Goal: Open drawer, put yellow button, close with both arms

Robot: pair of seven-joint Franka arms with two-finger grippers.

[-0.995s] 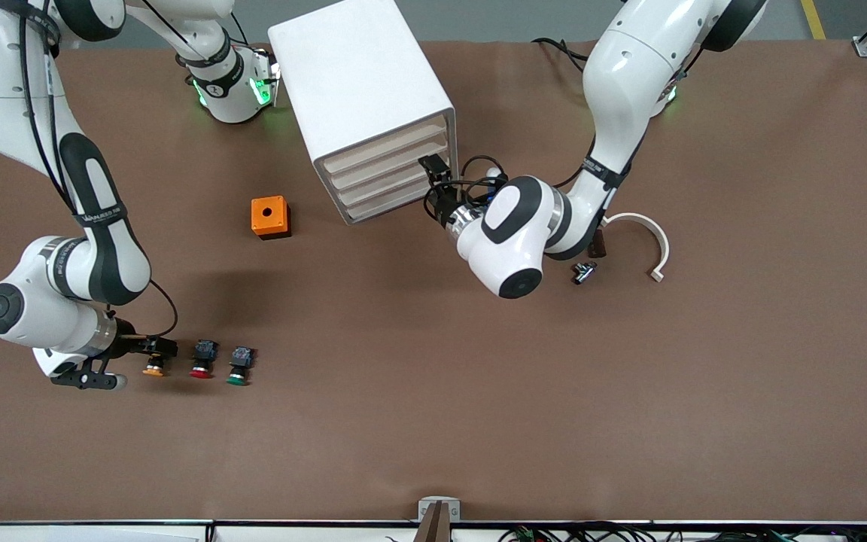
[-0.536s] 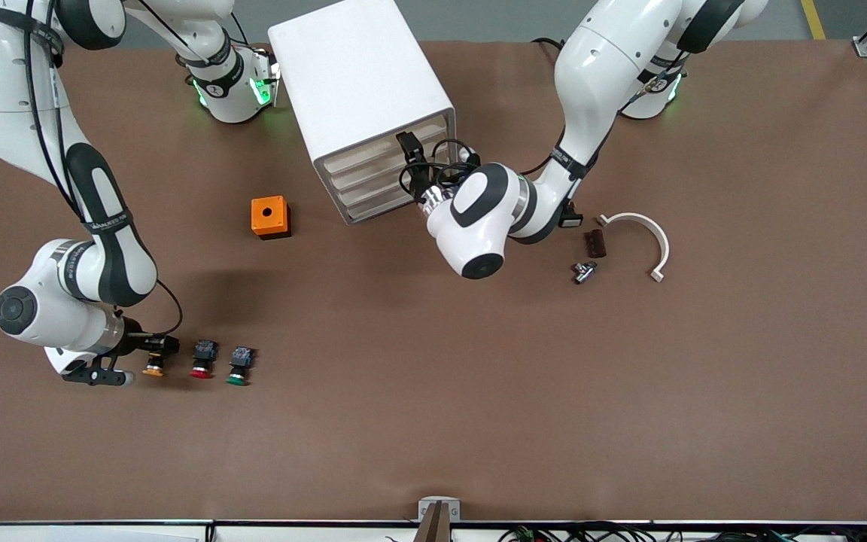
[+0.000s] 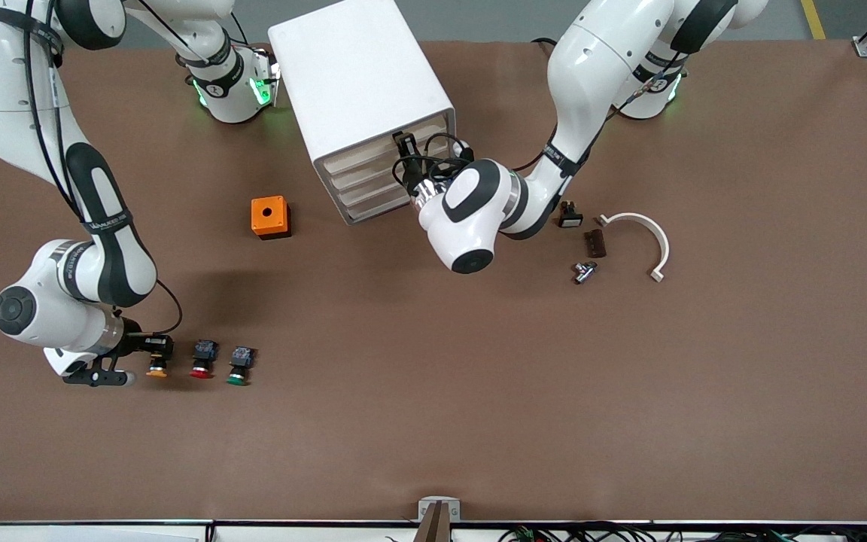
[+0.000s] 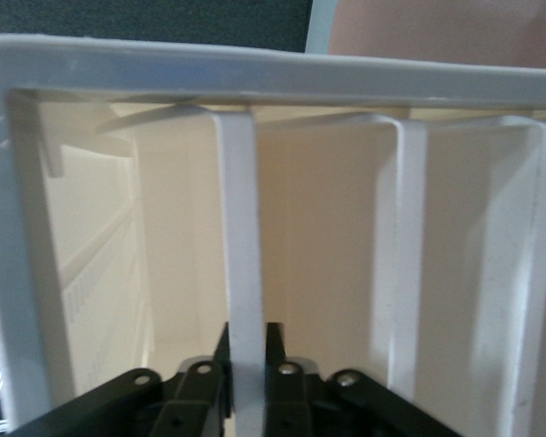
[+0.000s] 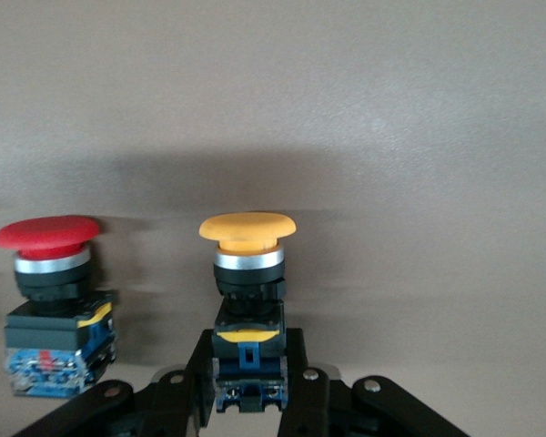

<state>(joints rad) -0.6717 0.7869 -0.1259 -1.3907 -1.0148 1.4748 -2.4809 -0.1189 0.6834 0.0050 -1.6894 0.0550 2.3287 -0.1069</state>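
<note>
The white cabinet (image 3: 351,75) stands at the back of the table with its four drawers closed. My left gripper (image 3: 405,141) is at the front of the uppermost drawer (image 3: 369,145). In the left wrist view my left gripper (image 4: 247,332) is shut on that drawer's thin white front lip (image 4: 239,228). The yellow button (image 3: 156,369) stands on the table near the front camera, at the right arm's end. My right gripper (image 3: 156,348) is low over it. In the right wrist view my right gripper (image 5: 248,341) is shut on the blue rear block of the yellow button (image 5: 247,232).
A red-capped button (image 3: 201,369) (image 5: 47,238) and a green-capped one (image 3: 238,376) stand beside the yellow one. An orange box (image 3: 269,217) sits beside the cabinet. A white curved piece (image 3: 648,233) and small dark parts (image 3: 594,242) lie toward the left arm's end.
My left gripper moved along the cabinet front up to the top drawer's lip. My right gripper edged closer onto the yellow button, which shifted slightly.
</note>
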